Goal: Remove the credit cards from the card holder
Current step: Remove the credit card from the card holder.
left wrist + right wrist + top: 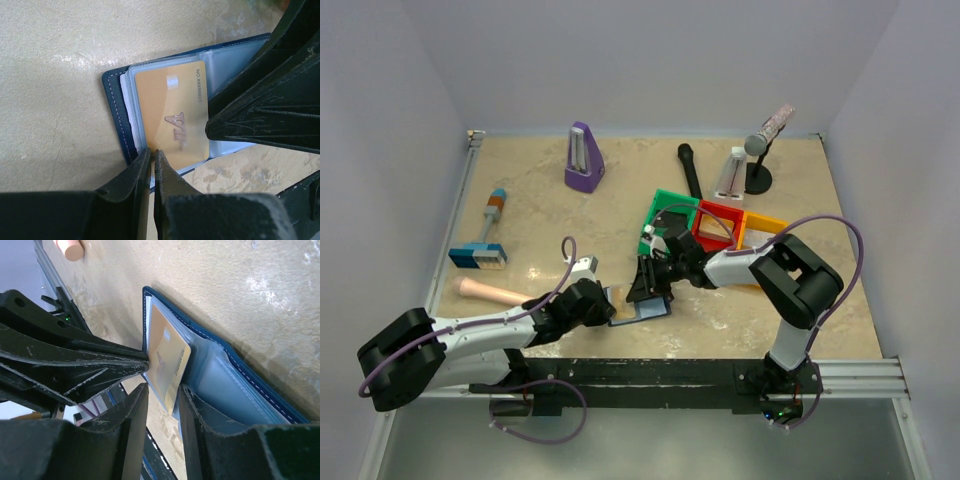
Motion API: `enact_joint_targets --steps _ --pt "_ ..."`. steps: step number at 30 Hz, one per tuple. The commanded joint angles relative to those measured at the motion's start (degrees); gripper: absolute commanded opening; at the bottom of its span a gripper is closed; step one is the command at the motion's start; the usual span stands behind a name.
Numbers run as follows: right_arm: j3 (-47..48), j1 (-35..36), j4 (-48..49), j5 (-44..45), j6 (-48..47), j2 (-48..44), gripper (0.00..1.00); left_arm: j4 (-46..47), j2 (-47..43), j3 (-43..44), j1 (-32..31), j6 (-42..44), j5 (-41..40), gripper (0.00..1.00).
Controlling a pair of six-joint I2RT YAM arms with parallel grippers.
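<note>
L gripper [152, 151] clenched on card holder [114, 105] edge; R gripper [163, 388] straddles gold card [170, 115], clamp unclear; whatever's behind it hidden

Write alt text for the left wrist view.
Open navy card holder on a beige table, gold card in its clear sleeve. The left gripper pinches its near edge; the right gripper's finger reaches in from the right.

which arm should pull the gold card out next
Probably right. The right gripper is open with its fingers either side of the edge of the gold card; the left gripper is nearly shut at the rim of the card holder.
</note>
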Motion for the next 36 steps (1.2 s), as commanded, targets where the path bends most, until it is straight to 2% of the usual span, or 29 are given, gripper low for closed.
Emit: enact_joint_targets --steps 1,13,31,36 --pt "0.0 0.74 5.42 -4.8 1.4 -0.97 0.35 0.98 0.92 -1.28 0.25 -0.24 0.14 0.12" --pt "1.67 0.74 4.81 -8.5 0.87 1.14 0.37 3.18 1.8 -1.1 0.25 0.64 1.36 0.13" --pt "3.52 1.0 1.03 -8.15 -0.71 1.59 0.38 8.46 4.0 -0.4 0.16 3.46 4.8 0.13" --pt "3.78 0.82 -1.42 -7.45 -2.03 0.27 0.35 6.62 2.33 -0.84 0.25 2.75 3.3 0.18"
